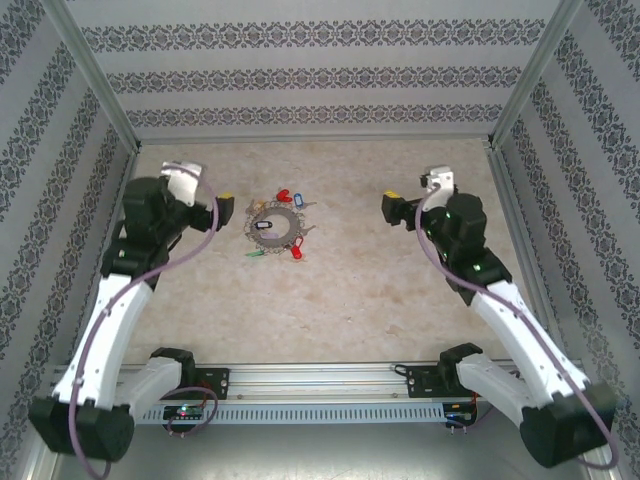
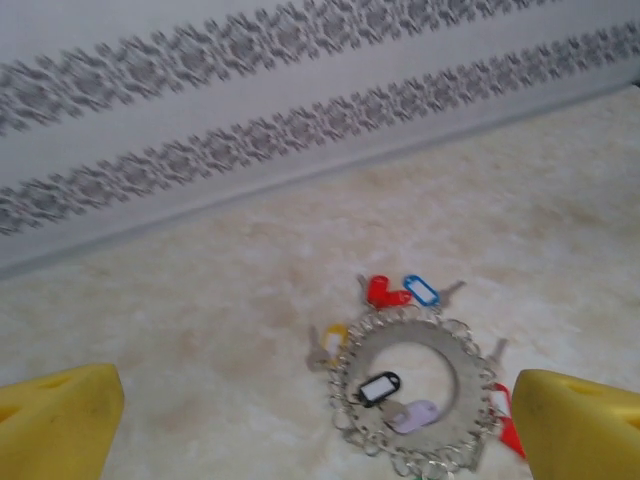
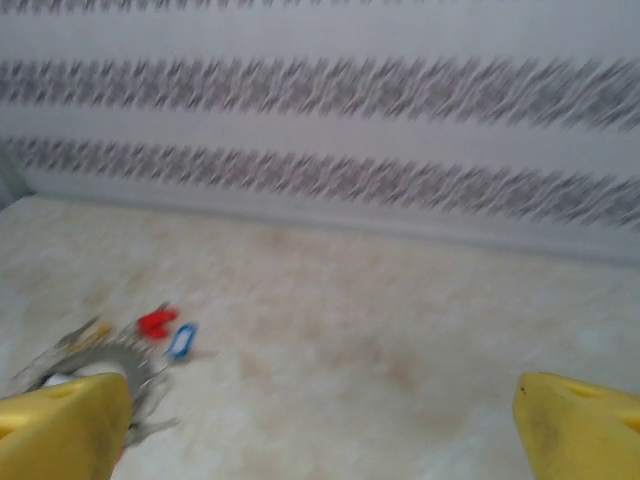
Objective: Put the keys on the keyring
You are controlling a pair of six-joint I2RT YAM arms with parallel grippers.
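Status: keyring [image 2: 468, 400] lies flat on the bench [image 1: 350, 290], left of centre, just in front of the left gripper [image 2: 318, 425]. Right gripper [image 3: 320, 430] is well apart from it, off to the right.

Both grippers are wide open and hold nothing; no key or tag sits between the yellow fingers [image 2: 60, 420].

Keys are fanned around the rim: red tag [image 2: 383, 292] and blue tag [image 2: 421, 289] on the far side, yellow tag [image 2: 333, 338] on the left. Black tag [image 2: 379, 387] and purple tag [image 2: 415, 415] lie inside the hole. A green tag [image 1: 257, 253] sits at the near edge in the top view. I can't tell which keys are already hooked to the small loops on the rim and which are loose.

Risks as I see them:
- Keys lie flat and tightly packed. Wide fingers coming down likely pinch two tags, or a tag plus the rim.
- The bench looks smooth and nothing pins the ring. A push probably slides or spins it and scatters loose keys.
- Pulling a key that is already hooked drags the whole ring along.
- Both arms working one small cluster means a finger clash unless one holds the ring and the other feeds.
- Right wrist view is blurred, so aiming from it now is unreliable.
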